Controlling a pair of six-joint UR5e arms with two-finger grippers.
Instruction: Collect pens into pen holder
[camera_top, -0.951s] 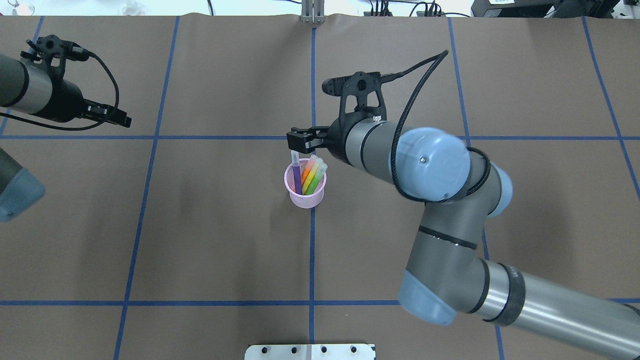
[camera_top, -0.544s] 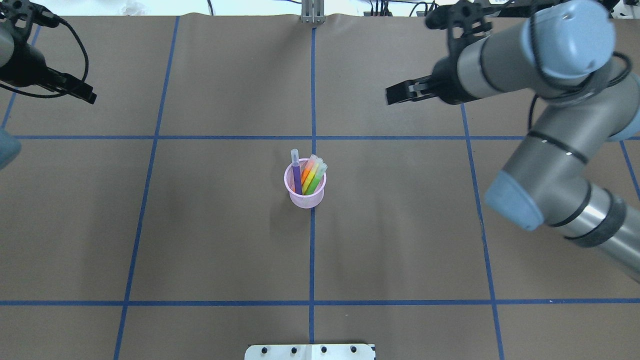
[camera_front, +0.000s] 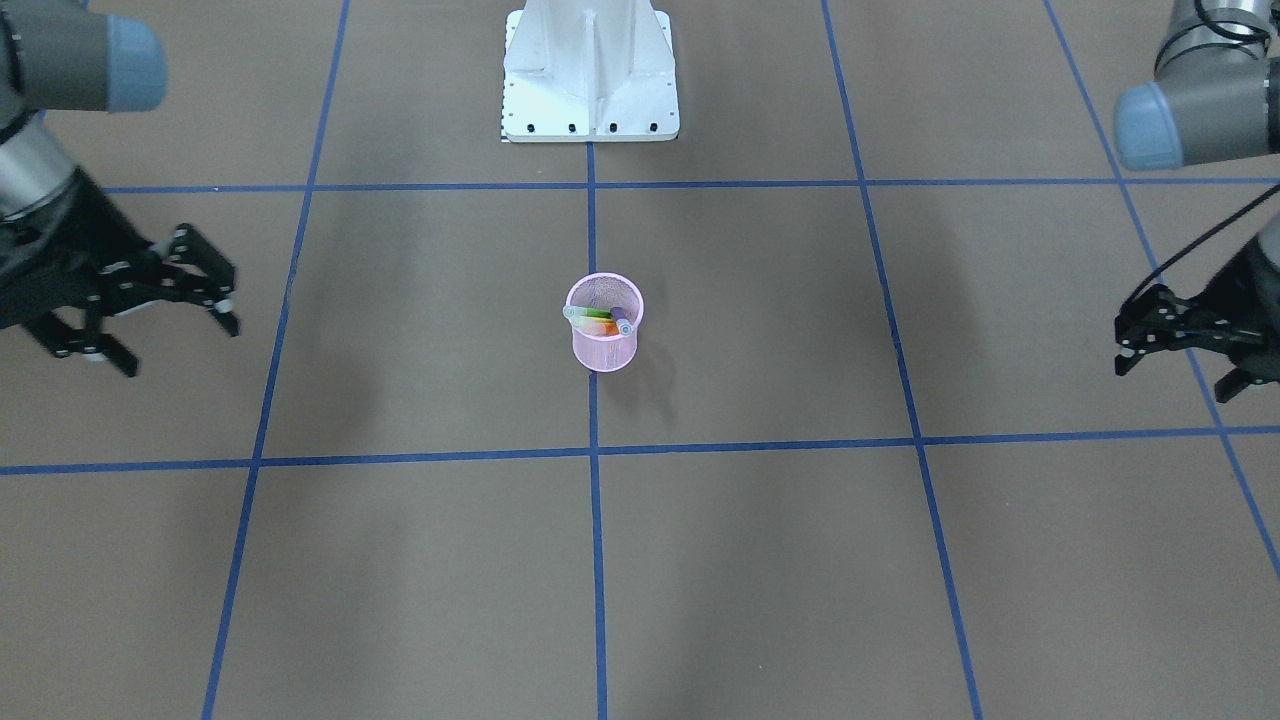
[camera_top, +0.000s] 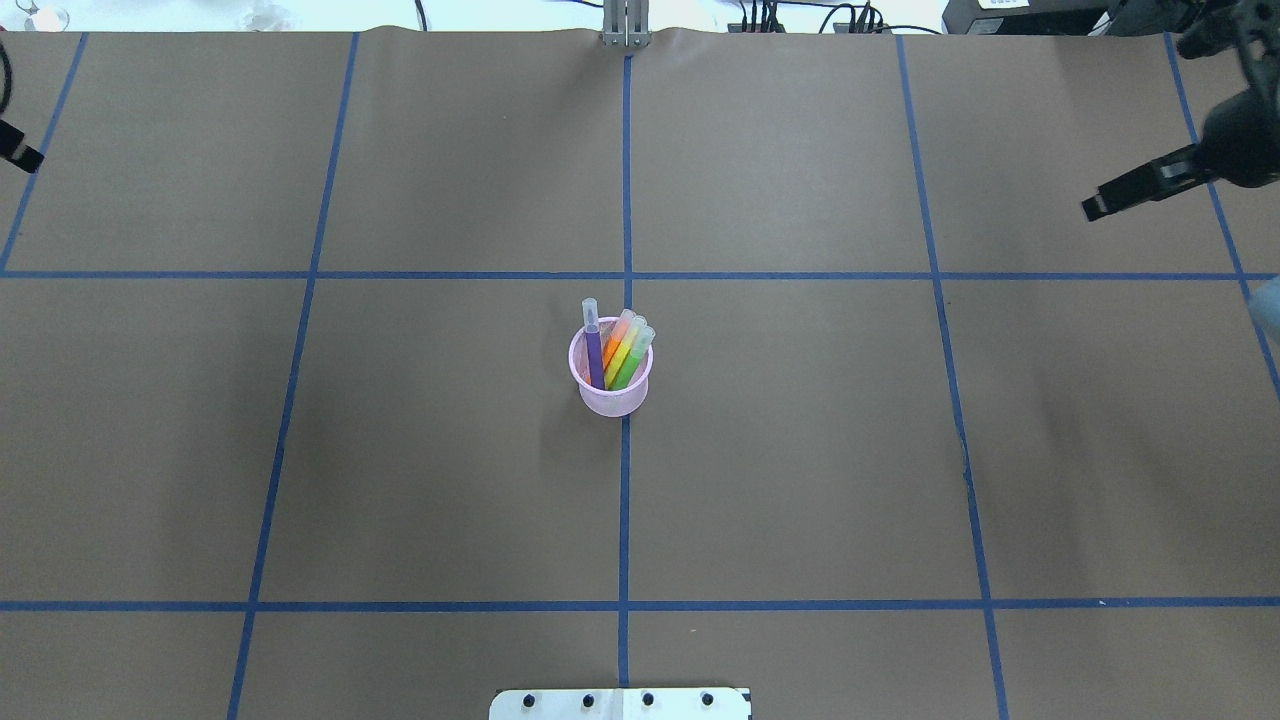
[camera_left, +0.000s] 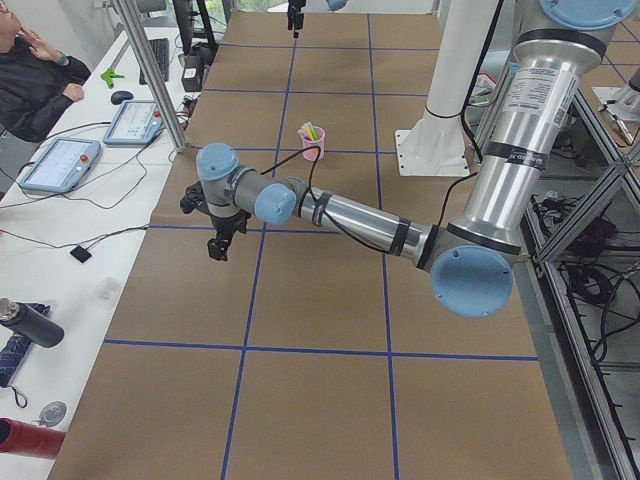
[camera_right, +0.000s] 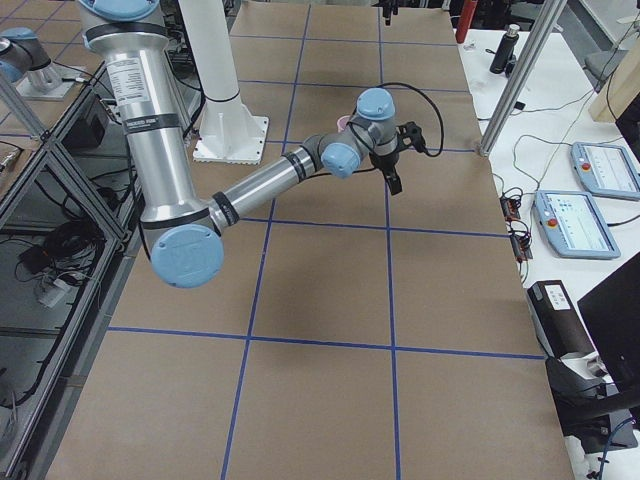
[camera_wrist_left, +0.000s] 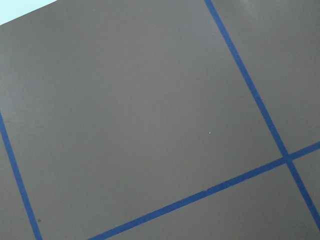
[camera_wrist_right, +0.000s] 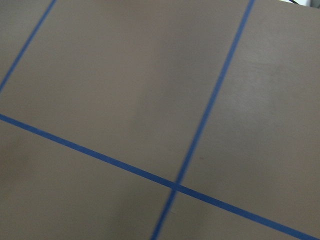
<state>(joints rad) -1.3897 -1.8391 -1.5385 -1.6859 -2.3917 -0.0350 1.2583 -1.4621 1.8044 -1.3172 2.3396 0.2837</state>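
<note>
**Item 1. Pen holder** (camera_top: 611, 404): pink wire-mesh cup, upright on the brown table cover (camera_top: 420, 450). A blue tape line (camera_top: 624, 520) runs under its base.

**Item 2. Pens**, all inside the pen holder, pale cap ends up and past the rim.
- Purple pen (camera_top: 593, 352): near upright, against the side of the pen holder that faces the robot's left.
- Orange pen (camera_top: 614, 347) and green pen (camera_top: 634, 360): side by side, leaning together away from the purple pen.
- A yellow streak shows between these two. Whether it is a separate pen cannot be told.

**Item 3. Right gripper** (camera_front: 182, 348): well apart from the pen holder, on the robot's right. Its fingers are spread wide with nothing between them.

**Item 4. Left gripper** (camera_front: 1170, 381): well apart from the pen holder on the opposite side. Its fingers are likewise parted and empty. In the overhead view only a tip shows at the frame edge.

**Item 5. Robot base plate** (camera_front: 590, 75): white, on the same tape line as the pen holder, set back toward the robot.

**Item 6. Wrist views**: both show brown cover, crossing blue tape and a bit of white beyond the cover's edge. The pen holder appears in neither.
</note>
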